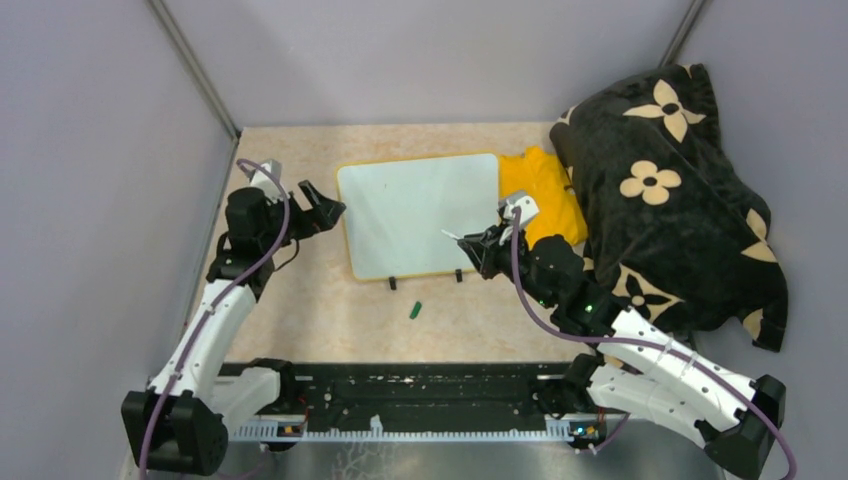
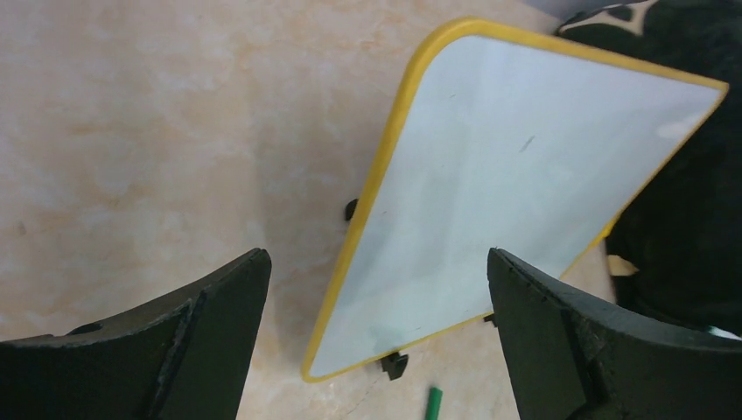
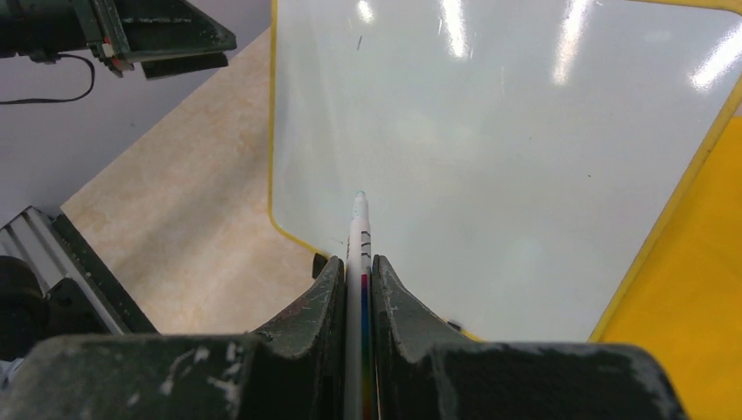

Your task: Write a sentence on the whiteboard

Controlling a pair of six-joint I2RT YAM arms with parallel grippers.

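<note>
The whiteboard (image 1: 420, 210) is lying flat in the middle of the tabletop (image 1: 300, 300), its two black feet pointing toward the arms. It is showing no lettering, so the sentence looks not yet begun. The right pincer (image 1: 488, 248) is sitting at the board's 4 o'clock corner, clamping a slim white marker (image 1: 452, 236) whose tip is reaching toward 10 o'clock over the white surface. Holding it high and slanted is probably putting the nib above where a first stroke could start. The left pincer (image 1: 322, 212) is standing at the board's 9 o'clock edge with its jaws spread wide and empty, likely waiting there to brace the board against sliding. A green cap (image 1: 415, 310) is lying at the board's 6 o'clock, and a yellow cloth (image 1: 545, 190) is lying at 3 o'clock, between the board and a black flowered blanket (image 1: 670, 190).

The right wrist view is showing what the top view is not — the marker pinched tight between the fingers, its tip over the board close to the near edge, though it is not touching. The left wrist view is adding one tiny dark fleck on the otherwise bare board.
</note>
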